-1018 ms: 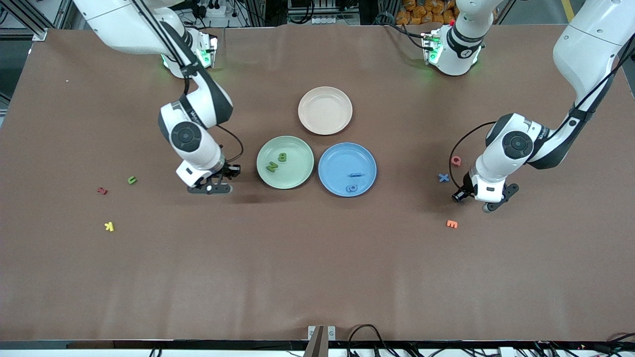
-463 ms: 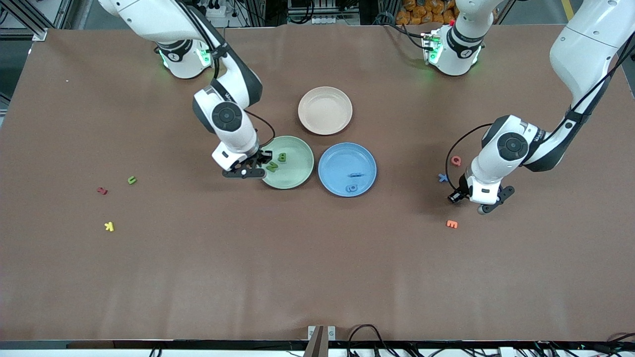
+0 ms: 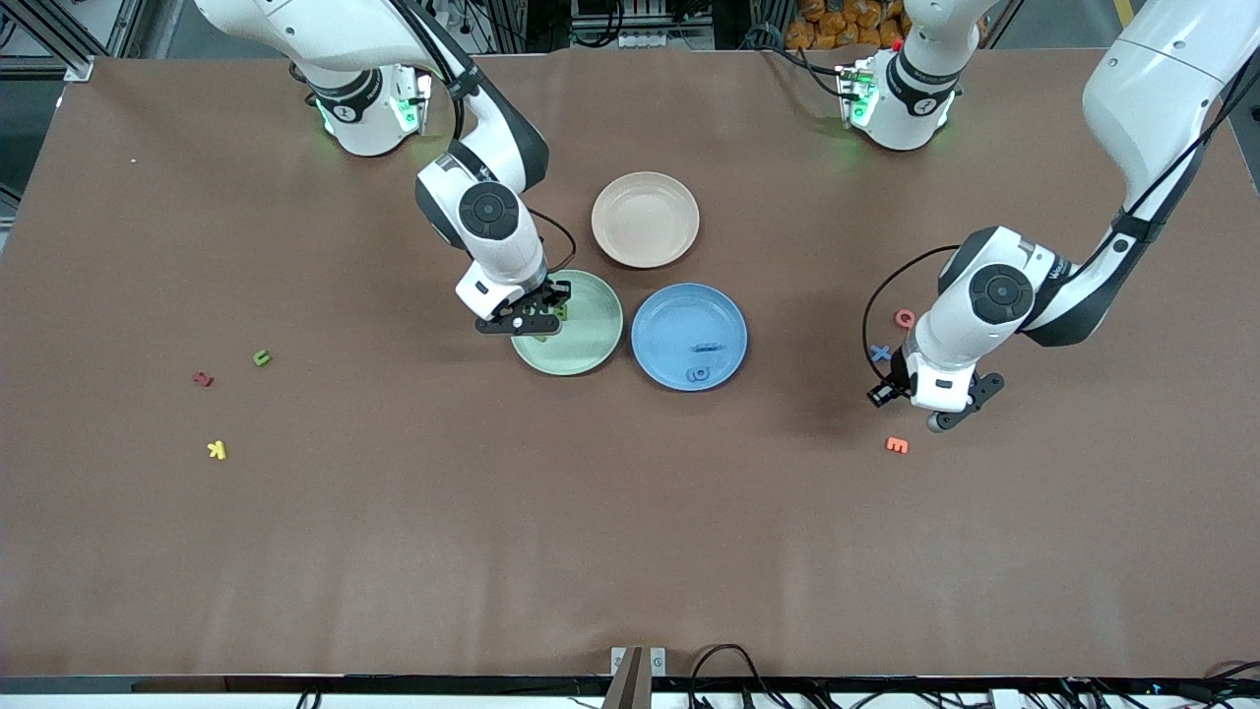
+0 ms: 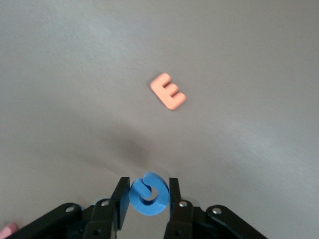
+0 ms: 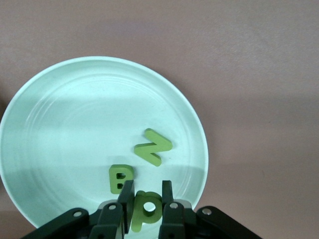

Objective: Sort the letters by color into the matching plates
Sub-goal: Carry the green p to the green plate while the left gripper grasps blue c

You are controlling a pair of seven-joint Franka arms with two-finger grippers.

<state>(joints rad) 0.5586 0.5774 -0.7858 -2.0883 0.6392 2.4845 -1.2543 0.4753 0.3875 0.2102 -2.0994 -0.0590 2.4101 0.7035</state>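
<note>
Brown matte covering spreads over the counter [image 3: 630, 512], with three plates grouped near its middle. The pale green plate [image 3: 581, 350] and the blue plate [image 3: 689, 337] sit side by side, almost touching, and the beige-pink plate [image 3: 646, 219] lies farther from the front camera, between them.

The right gripper [image 3: 520, 323] hangs over the green plate's rim on the side toward the right arm's end. Its fingers [image 5: 127, 199] are clamped on a green letter P [image 5: 146, 210], held upright above the plate. On the plate lie a green letter N [image 5: 153, 146] and a green letter B [image 5: 120, 178], close together but apart. Another green letter [image 3: 262, 357] lies well off toward the right arm's end of the counter, near a red letter [image 3: 203, 378] and a yellow letter K [image 3: 217, 450].

The left gripper [image 3: 911, 402] is up over bare counter toward the left arm's end, its fingers [image 4: 119, 201] pinching a round blue letter [image 4: 148, 193] from both sides. An orange letter E [image 4: 168, 91] lies on the counter near it. A blue letter X [image 3: 880, 353] and a pink letter Q [image 3: 904, 318] lie just beside that arm's wrist, farther from the front camera than the E. Two blue letters [image 3: 702, 360] rest in the blue plate, one near its middle, one by the rim nearest the front camera.
</note>
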